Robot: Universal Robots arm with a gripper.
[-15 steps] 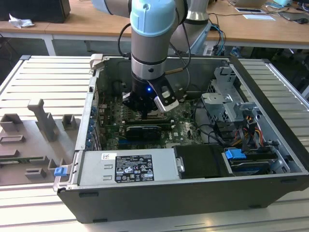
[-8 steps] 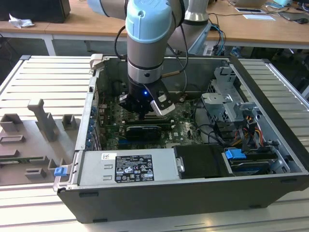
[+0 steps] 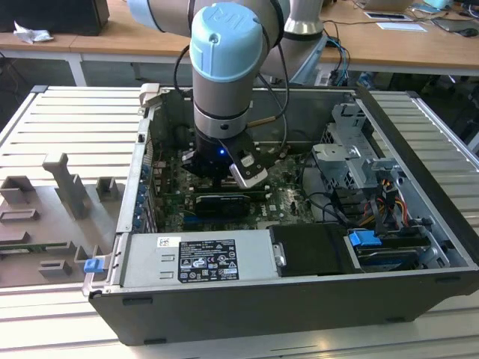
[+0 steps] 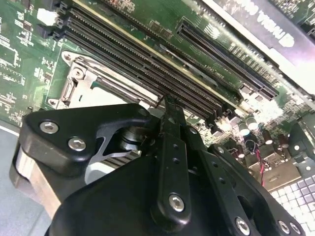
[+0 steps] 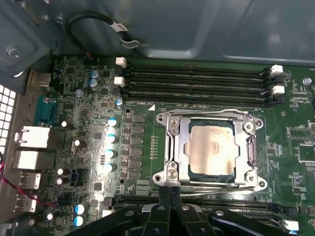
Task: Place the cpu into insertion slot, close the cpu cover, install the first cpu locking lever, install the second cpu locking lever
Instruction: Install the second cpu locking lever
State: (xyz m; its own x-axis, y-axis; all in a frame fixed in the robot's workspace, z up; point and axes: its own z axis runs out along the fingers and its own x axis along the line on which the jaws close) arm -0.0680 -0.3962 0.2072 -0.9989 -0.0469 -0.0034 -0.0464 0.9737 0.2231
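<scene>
Inside the open computer case (image 3: 419, 157), the arm hangs over the motherboard (image 5: 83, 147). Its gripper (image 5: 170, 191) has its fingers pressed together, clasping nothing, their tips just beside the socket's edge near the memory slots (image 5: 197, 78). The cpu (image 5: 211, 150) lies in the insertion slot (image 5: 172, 123), with the cpu cover (image 5: 183, 147) closed flat around it. In the second wrist view the gripper body hides most of the socket, and in the exterior view the arm blocks it.
</scene>
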